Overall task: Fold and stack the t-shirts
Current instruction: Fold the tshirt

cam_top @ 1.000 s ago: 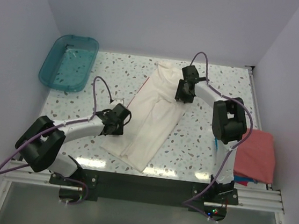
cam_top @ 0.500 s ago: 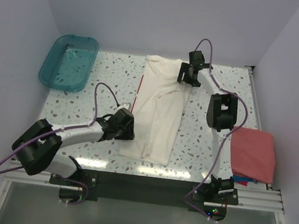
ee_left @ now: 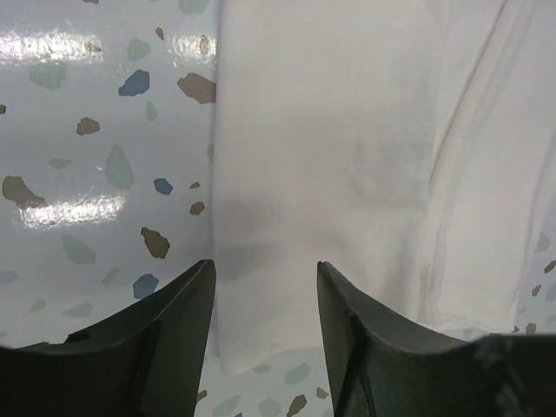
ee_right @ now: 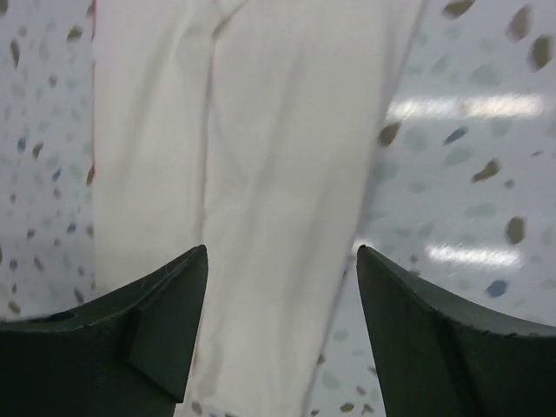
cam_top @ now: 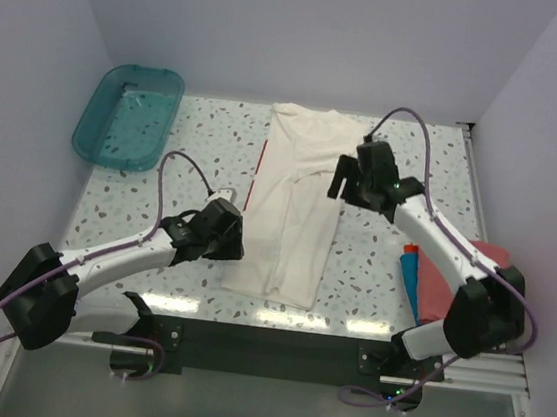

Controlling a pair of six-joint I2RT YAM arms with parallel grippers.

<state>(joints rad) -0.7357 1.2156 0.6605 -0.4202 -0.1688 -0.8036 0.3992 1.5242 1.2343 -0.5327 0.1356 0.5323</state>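
Observation:
The cream-white t-shirt (cam_top: pixel 294 200) lies flat as a long narrow strip running from the table's far edge to its near edge, with a thin red line along its left side. My left gripper (cam_top: pixel 241 246) is open and empty at the shirt's lower left edge; in the left wrist view (ee_left: pixel 265 282) its jaws stand over the hem corner (ee_left: pixel 252 347). My right gripper (cam_top: pixel 340 182) is open and empty over the shirt's right edge (ee_right: pixel 287 156). The salmon-red shirt (cam_top: pixel 438 292) and a strip of the blue one (cam_top: pixel 410 271) lie at the right, partly hidden by my right arm.
A translucent teal tub (cam_top: pixel 128 116) stands at the far left corner. The speckled tabletop (cam_top: pixel 372 270) shows between the cream shirt and the red shirt. White walls close in the left, far and right sides.
The cream shirt was swung straight and laid flat. My right gripper then drew back from the shirt's far end to its middle right edge. My left gripper stays by the lower left edge.

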